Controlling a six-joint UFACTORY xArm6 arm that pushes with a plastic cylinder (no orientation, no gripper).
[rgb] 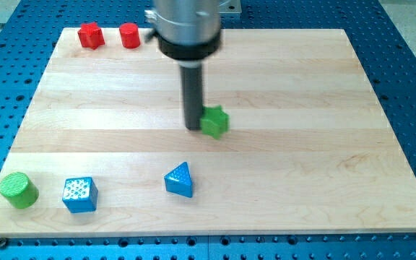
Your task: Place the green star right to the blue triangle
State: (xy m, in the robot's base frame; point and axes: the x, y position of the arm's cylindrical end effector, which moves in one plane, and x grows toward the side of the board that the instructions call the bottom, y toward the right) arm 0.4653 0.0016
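The green star lies near the middle of the wooden board, above and to the right of the blue triangle. My tip rests on the board right against the star's left side. The dark rod rises from there toward the view's top, and the arm's wide grey body hides the two yellow blocks at the top edge.
A red star and a red cylinder sit at the board's top left. A green cylinder and a blue cube sit at the bottom left.
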